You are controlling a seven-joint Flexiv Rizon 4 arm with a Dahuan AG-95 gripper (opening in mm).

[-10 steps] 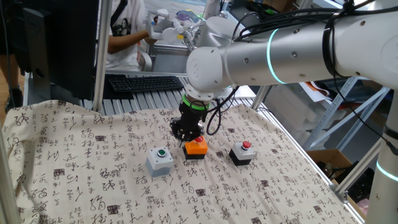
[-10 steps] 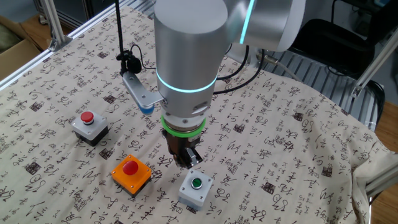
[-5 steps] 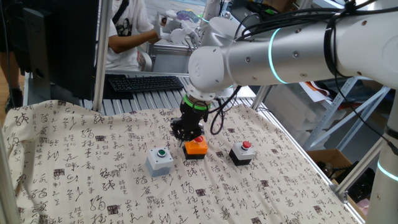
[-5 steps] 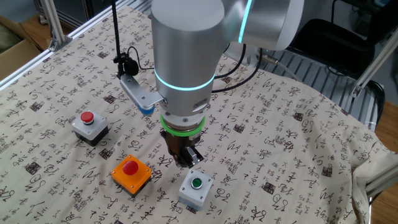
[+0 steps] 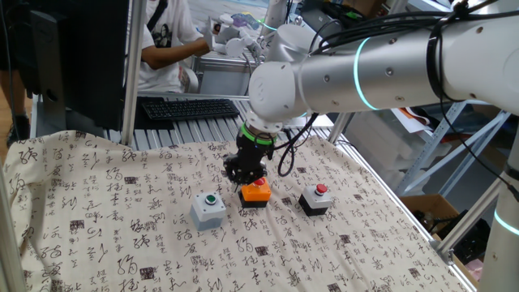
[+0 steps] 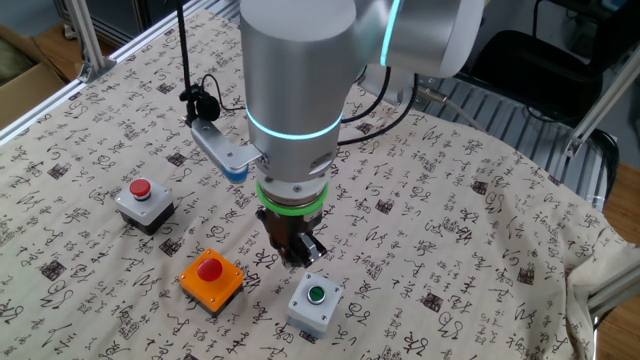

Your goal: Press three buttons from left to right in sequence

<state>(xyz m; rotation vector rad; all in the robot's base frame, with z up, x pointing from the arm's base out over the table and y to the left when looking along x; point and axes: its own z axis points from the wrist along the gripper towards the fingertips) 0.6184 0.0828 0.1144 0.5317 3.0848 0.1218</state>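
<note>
Three switch boxes stand in a row on the patterned cloth. In one fixed view the grey box with green cap (image 5: 209,209) is on the left, the orange box with red cap (image 5: 256,192) in the middle, the black box with red cap (image 5: 315,199) on the right. The other fixed view shows them mirrored: black box, orange box (image 6: 211,278), grey box. My gripper (image 6: 297,254) points down and hangs some way above the cloth, between the grey and orange boxes and slightly behind them; it also shows in one fixed view (image 5: 243,173). I cannot make out its fingertips.
A keyboard (image 5: 190,107) and a seated person (image 5: 166,40) are behind the table. A metal post (image 5: 134,65) stands at the back left. The table's edge frame (image 5: 389,199) runs along the right. A cardboard box (image 6: 25,75) sits beyond the far corner.
The gripper has turned a little in place above the cloth. The boxes have not moved.
</note>
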